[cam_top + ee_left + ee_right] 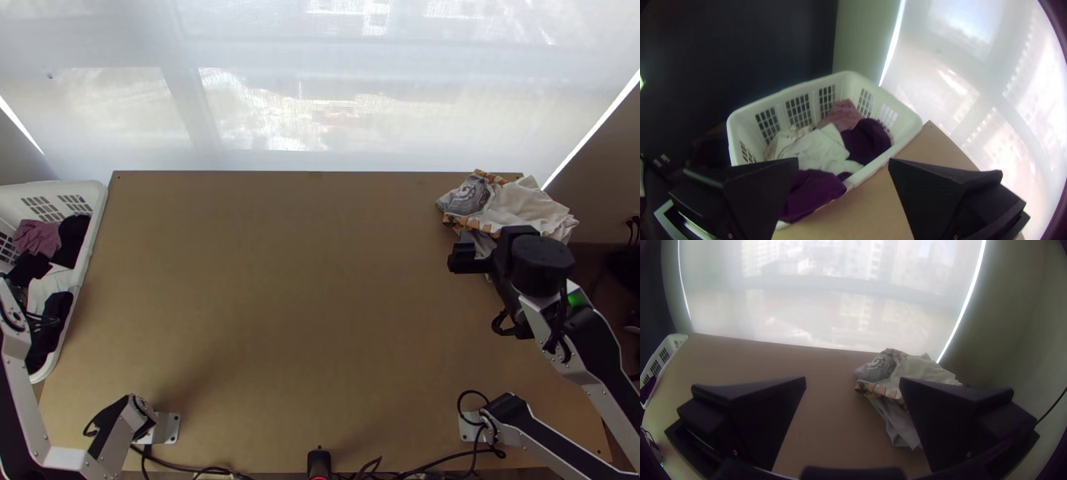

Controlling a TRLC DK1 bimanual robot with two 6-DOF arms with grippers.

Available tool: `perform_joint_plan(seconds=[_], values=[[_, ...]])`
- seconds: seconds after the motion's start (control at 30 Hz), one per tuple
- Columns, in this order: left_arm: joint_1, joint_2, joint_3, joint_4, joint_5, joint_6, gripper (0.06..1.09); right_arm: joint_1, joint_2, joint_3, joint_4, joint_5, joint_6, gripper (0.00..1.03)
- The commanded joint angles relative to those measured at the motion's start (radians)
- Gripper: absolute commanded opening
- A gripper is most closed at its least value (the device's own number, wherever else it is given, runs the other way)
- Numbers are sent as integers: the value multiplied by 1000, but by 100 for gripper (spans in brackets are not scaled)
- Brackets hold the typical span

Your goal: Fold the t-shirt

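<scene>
- While my left claw (29, 268) hangs above the basket (98, 210), its two fingers stand wide apart with nothing between them.
- My right claw (490, 246) is open too, fingers well apart and holding nothing. Seen from above, it covers the near side of the pile (524, 210); I cannot tell how high over it I am.
- That pile sits bunched at the far right corner of the table (304, 304). I make out a grey printed part (879, 369), a strip with an orange pattern (880, 389), pale cloth (922, 369) to the right, and more grey cloth (898, 420) trailing toward the table's near side.
- Whether the t-shirt is in the pile or the basket, I cannot tell.
- At the table's left side, the white basket holds pink cloth (843, 116), bunched white cloth (820, 149), and two dark purple pieces, one (867, 141) against the pink, the other (815, 191) beside the white.
- Past the table's far edge hangs a pale blind (320, 48), daylight coming through.
</scene>
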Motion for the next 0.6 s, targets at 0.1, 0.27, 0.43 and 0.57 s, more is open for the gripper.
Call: perform_joint_plan(seconds=[0.1, 0.27, 0.43, 0.57], values=[[45, 362, 277, -354, 22, -167, 104, -54, 90, 163, -237, 14, 48, 98], [84, 534, 340, -486, 30, -29, 104, -86, 53, 153, -300, -89, -27, 98], [105, 585, 308, -509, 31, 4, 104, -106, 21, 98, -300, -87, -47, 98], [114, 599, 283, -474, 27, 63, 104, -117, 0, 71, -300, -89, -47, 98]])
